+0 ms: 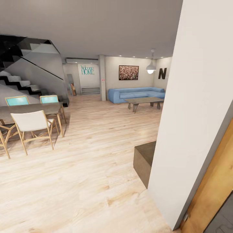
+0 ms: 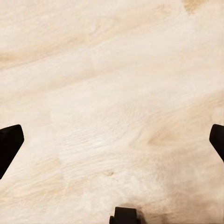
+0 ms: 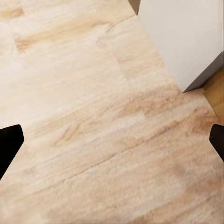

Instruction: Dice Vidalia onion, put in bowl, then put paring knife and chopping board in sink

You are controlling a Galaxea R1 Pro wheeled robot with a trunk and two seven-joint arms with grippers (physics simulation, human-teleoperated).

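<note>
Head view: open living and dining area, pale wood floor (image 1: pixel 90 168) running the whole depth of the room. None of the kitchen things are in sight here, so their place relative to either gripper cannot be told.

Left gripper (image 2: pixel 112 140): wrist view looks straight down at the floor boards. Two dark fingertips (image 2: pixel 10 142) sit at opposite edges of the picture, wide apart, nothing between them but bare floor beneath.

Right gripper (image 3: pixel 112 140): same posture, dark fingertips (image 3: pixel 9 144) spread to the two edges, nothing held. Beyond the fingertips a white wall corner (image 3: pixel 186 37) meets the floor, with a strip of orange-brown wood just past it.

Room, from the head camera:
- Near right, a tall white wall (image 1: pixel 194 113) cuts off the view; a wooden door (image 1: pixel 215 191) stands at its far side, against the picture's right edge.
- A low dark block (image 1: pixel 144 161) sits on the floor against that wall.
- Left, a dark dining table (image 1: pixel 30 108) with a white chair (image 1: pixel 32 124) pulled up to it and two teal-backed chairs (image 1: pixel 17 101) behind.
- Far left, a black and white staircase (image 1: pixel 19 77).
- Far end, a blue sofa (image 1: pixel 136 94) with a low coffee table (image 1: pixel 144 102) before it, a framed picture (image 1: pixel 128 72) above, a hanging lamp (image 1: pixel 150 68) and a large letter N (image 1: pixel 162 73) on the wall.
</note>
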